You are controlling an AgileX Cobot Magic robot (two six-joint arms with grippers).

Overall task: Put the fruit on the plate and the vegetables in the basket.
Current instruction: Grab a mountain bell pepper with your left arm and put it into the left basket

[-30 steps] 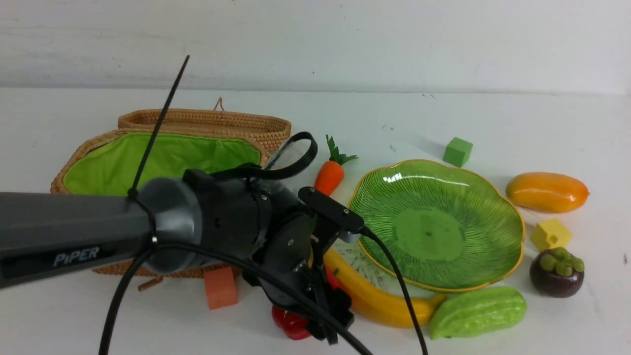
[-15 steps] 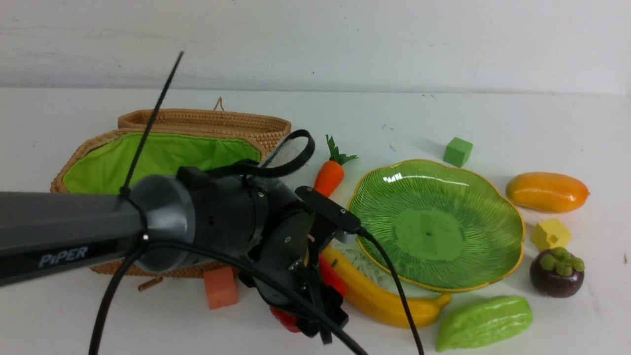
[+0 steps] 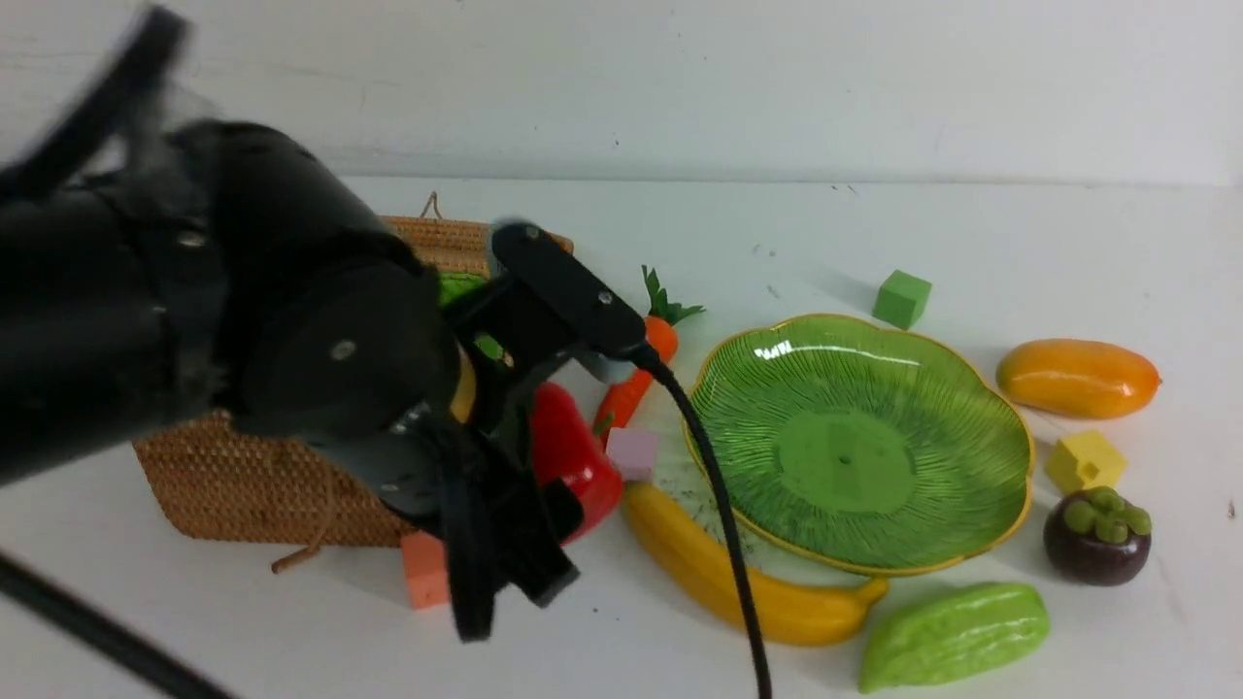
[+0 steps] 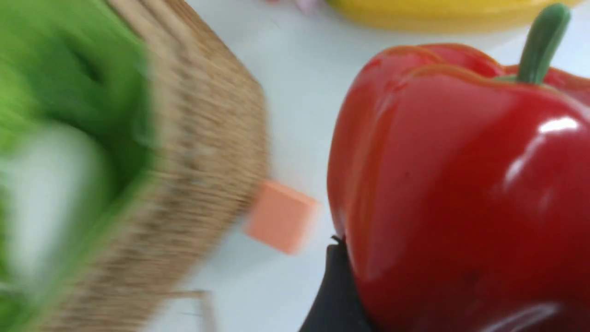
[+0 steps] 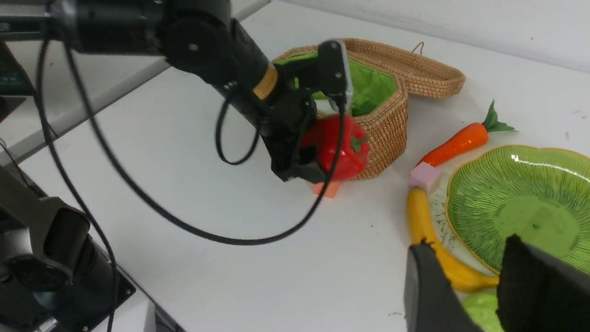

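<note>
A: Big stuff first, go.
B: Basket (image 3: 252, 485) on the left, lid open behind it. Plate (image 3: 845, 456) right of centre.
A: Grippers?
B: Left gripper (image 3: 515, 563) clamped on the red pepper (image 3: 573, 451), held off the table, just in front of the basket's near wall. Right gripper (image 5: 470, 258) high near the plate, jaws apart, nothing between them.
A: Fruit?
B: All on the table. Banana (image 3: 738, 582) along the plate's near-left edge, mango (image 3: 1078, 379) right of the plate, mangosteen (image 3: 1095, 539) near-right.
A: Veg?
B: Gourd (image 3: 952, 636) by the banana's tip. Carrot (image 3: 641, 374) between basket and plate.
A: Cubes?
B: Orange cube (image 3: 424, 573) at the basket's foot, pink cube (image 3: 631, 451) at the banana's far end.
</note>
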